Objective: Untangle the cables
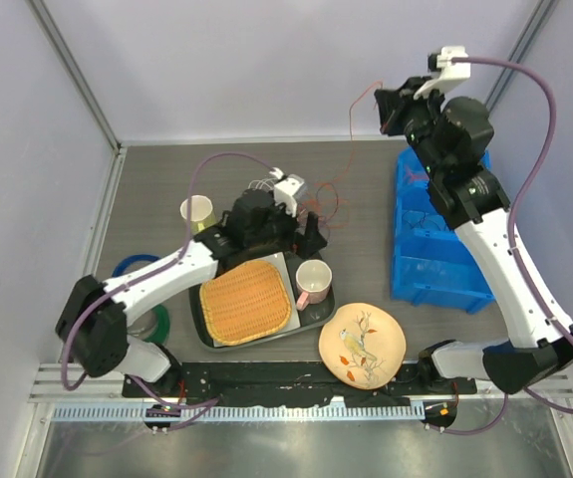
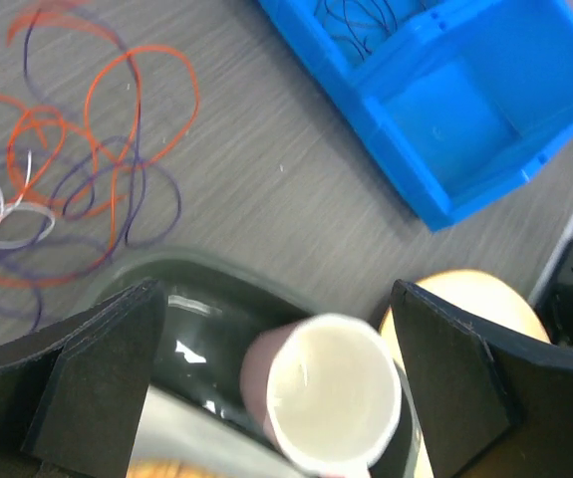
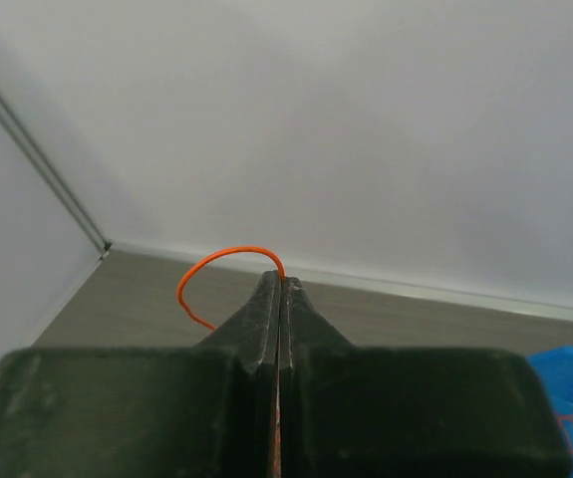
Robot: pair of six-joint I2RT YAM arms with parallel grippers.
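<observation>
— How is the place laid out?
— A grey wood-grain tabletop (image 1: 366, 179) is enclosed by white walls (image 1: 266, 60).
— What is kept in the containers?
— In the far compartment of the blue bin (image 1: 445, 269) at the right, thin wires (image 2: 366, 20) are seen. A woven mat (image 1: 246, 301) and a pink mug (image 1: 313, 282) are carried on the dark tray (image 1: 198, 324) near the middle.
— And the cables?
— The cables (image 1: 321, 204) are bunched on the tabletop just beyond the tray. One red-orange wire (image 1: 351, 129) is stretched up from the bunch toward the far right, where it is pinched in the closed right jaws. The left jaws are spread wide above the mug.
</observation>
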